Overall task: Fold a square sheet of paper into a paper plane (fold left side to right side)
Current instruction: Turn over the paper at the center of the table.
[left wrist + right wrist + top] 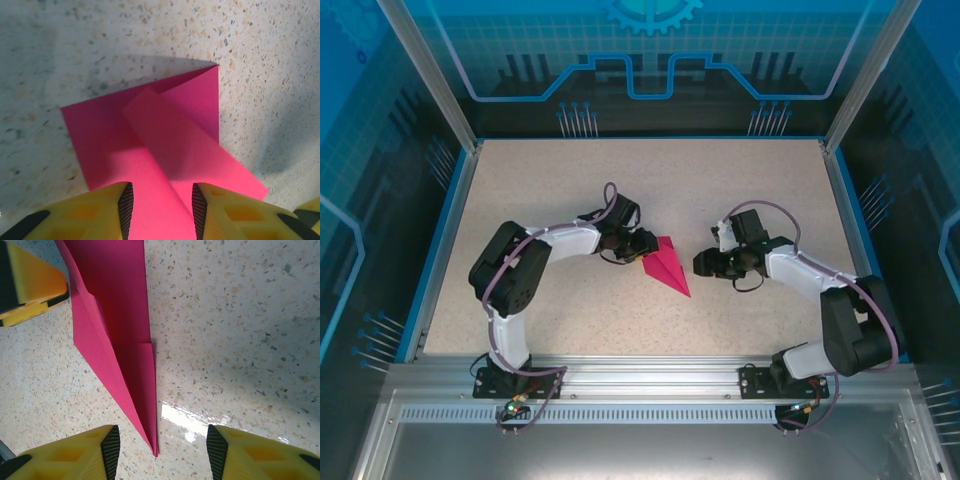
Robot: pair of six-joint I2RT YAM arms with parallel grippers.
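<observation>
Magenta paper plane [667, 267] (creased, sharply pointed).

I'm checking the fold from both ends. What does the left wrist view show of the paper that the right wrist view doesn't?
Left wrist: the wide end of the paper plane, flaps overlapping diagonally, lying between the open fingers of the left gripper. Right wrist: its pointed tip, lying clear of the open fingers of the right gripper. Both: magenta paper on the speckled table.
</observation>
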